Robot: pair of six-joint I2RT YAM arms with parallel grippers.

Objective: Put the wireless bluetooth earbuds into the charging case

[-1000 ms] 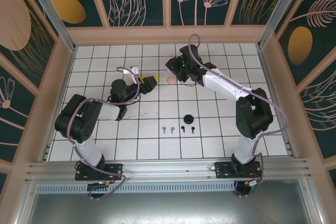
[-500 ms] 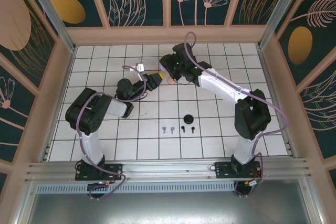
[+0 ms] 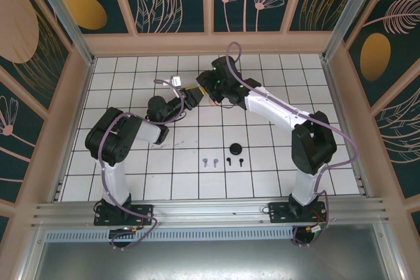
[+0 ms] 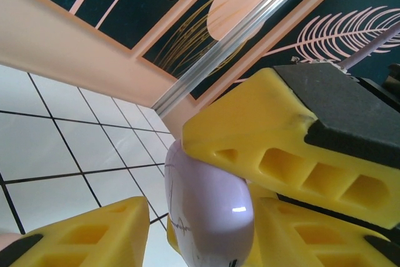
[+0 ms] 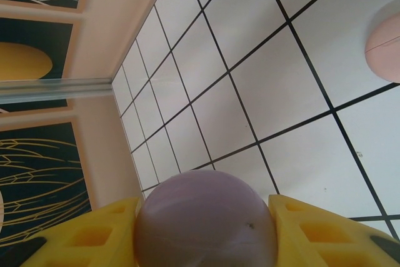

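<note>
A lilac round charging case (image 5: 206, 217) sits pinched between the yellow fingers of my right gripper (image 5: 206, 232), which is shut on it above the floor tiles. My left gripper (image 4: 200, 239) is open around the same lilac case (image 4: 209, 211), with a gap showing at its left finger (image 4: 87, 232). The right gripper's finger (image 4: 281, 142) presses on the case from above. In the top view the two grippers (image 3: 192, 100) (image 3: 205, 91) meet at mid-back. Two lilac earbuds (image 3: 210, 161) and two black earbuds (image 3: 234, 160) lie on the tiles. The pink pair is out of view.
A black round case (image 3: 234, 148) lies just behind the earbuds. A pink round case (image 5: 384, 48) rests on the tiles beside the right gripper. Wooden walls with a metal rail (image 4: 250, 29) stand close behind the grippers.
My left gripper has swung right and back to meet the right gripper. The right gripper has shifted left toward it, and now partly covers the pink case in the top view.
</note>
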